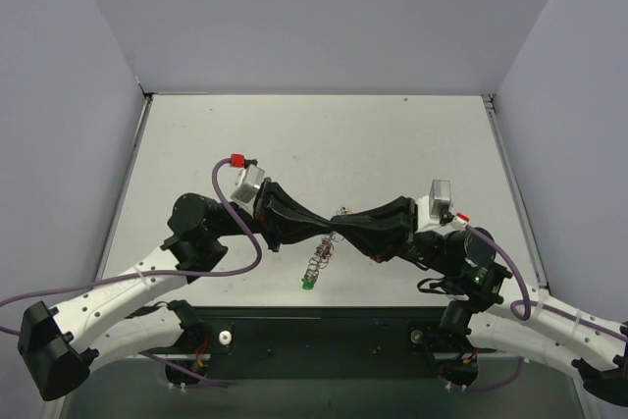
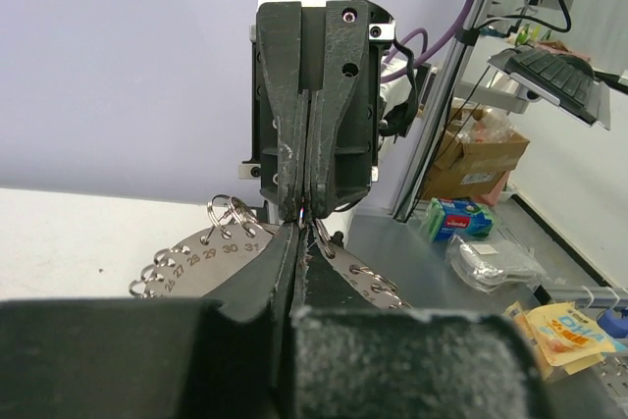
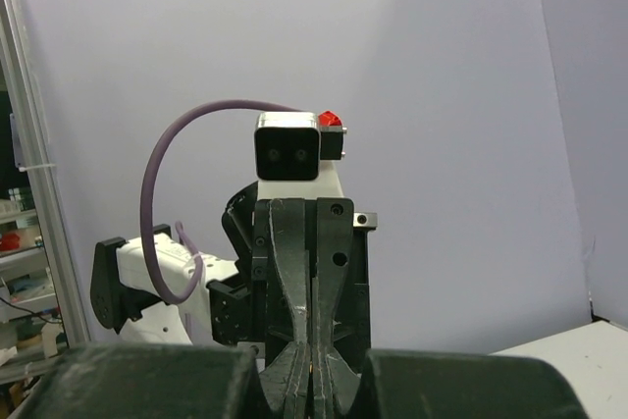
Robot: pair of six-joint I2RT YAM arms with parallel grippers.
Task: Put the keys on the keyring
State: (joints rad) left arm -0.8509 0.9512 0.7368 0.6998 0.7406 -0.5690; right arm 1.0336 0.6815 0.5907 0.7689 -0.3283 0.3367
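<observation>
Both grippers meet tip to tip above the table's middle. My left gripper [image 1: 329,230] [image 2: 298,231] is shut on the keyring [image 1: 316,260], a silvery plate [image 2: 211,247] with numbered holes and small split rings along its rim, which hangs below the tips. A green key [image 1: 307,284] dangles at its bottom end. My right gripper [image 1: 346,230] [image 3: 312,394] is shut, facing the left one [image 3: 312,352]. A tiny coloured speck between its tips looks like a key, mostly hidden. The other keys are out of view.
The white table [image 1: 324,134] is walled by grey panels at the back and sides. A black base strip [image 1: 324,336] runs along the near edge. Beyond the table, the left wrist view shows a cardboard box [image 2: 476,159] and a green packet [image 2: 459,218].
</observation>
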